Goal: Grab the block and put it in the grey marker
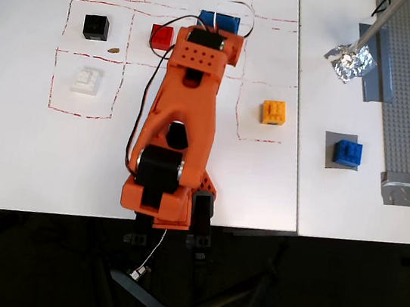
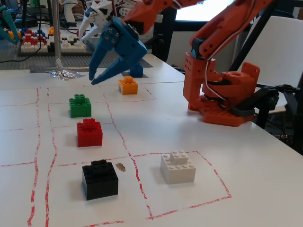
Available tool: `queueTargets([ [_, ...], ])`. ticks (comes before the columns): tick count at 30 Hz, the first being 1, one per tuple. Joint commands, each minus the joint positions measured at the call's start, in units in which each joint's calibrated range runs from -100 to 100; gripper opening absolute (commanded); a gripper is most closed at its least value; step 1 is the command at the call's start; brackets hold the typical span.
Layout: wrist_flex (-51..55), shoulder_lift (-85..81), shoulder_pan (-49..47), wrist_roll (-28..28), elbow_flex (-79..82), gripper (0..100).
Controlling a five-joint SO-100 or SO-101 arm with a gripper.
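Already I read the placing as done, so what I have left is to pull the arm clear. Working down by size: the white surface (image 1: pixel 209 177) fills most of the overhead view, and my orange arm (image 1: pixel 177 130) lies up its middle, reaching toward the top of the frame. The end effector (image 2: pixel 102 78) hangs closed and empty in the upper left of the fixed view, its blue fingers together above the green brick (image 2: pixel 80 105). At mid right of the overhead view, the blue block (image 1: pixel 347 152) sits on the grey marker (image 1: pixel 329 152), well apart from the arm and near the surface's lower edge. I'd lift straight up before folding back, since the red brick (image 2: pixel 89 132) and orange brick (image 2: pixel 128 85) stand close below; open room lies toward the arm's base.
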Motion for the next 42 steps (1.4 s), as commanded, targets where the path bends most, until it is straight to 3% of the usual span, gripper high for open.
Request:
queueTargets([
  [1, -6.16, -10.72, -5.08, -2.1, 6.0, 0],
  [6, -7.22, -24.77, -11.52, -3.42, 18.87, 0],
  [13, -2.98, -38.47, -12.84, -4.79, 29.48, 0],
  [32, 16.13, -52.0, -13.19, -6.15, 31.02, 0],
  [42, 16.78, -52.6, -13.19, -6.35, 31.02, 0],
])
